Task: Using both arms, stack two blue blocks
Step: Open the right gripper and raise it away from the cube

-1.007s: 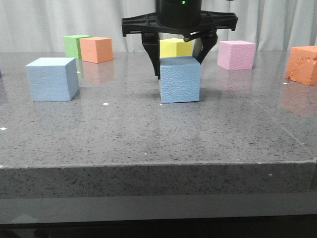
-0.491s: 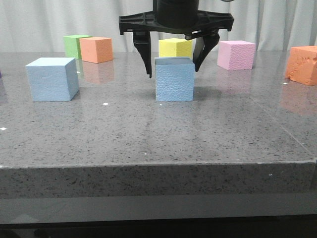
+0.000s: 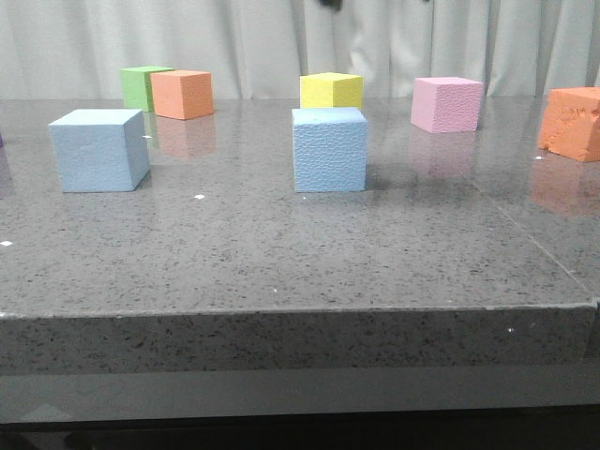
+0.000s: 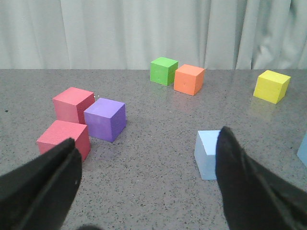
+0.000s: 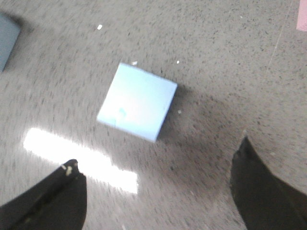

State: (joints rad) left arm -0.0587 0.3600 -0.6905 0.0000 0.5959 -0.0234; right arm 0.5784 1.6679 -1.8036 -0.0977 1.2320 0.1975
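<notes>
Two light-blue blocks stand apart on the grey table, one at the left [image 3: 98, 150] and one in the middle [image 3: 329, 150]. My right gripper [image 5: 157, 152] is open and empty, high above the middle blue block [image 5: 137, 101]; only a dark scrap of it shows at the top edge of the front view [image 3: 328, 4]. My left gripper [image 4: 147, 136] is open and empty, high over the table. The left blue block [image 4: 207, 153] lies ahead of it, partly hidden by one finger [image 4: 249, 187]. The other blue block just shows at the frame's edge [image 4: 303, 149].
Behind the blocks stand a yellow cube [image 3: 331, 90], a pink cube [image 3: 447, 103], an orange cube [image 3: 182, 94], a green cube [image 3: 141, 86] and another orange one [image 3: 572, 124]. Two red cubes [image 4: 64, 138] and a purple cube [image 4: 105, 119] sit near the left gripper.
The right gripper, open around the middle blue block, shifted it slightly left, then rose out of the front view. The block stays on the table.
</notes>
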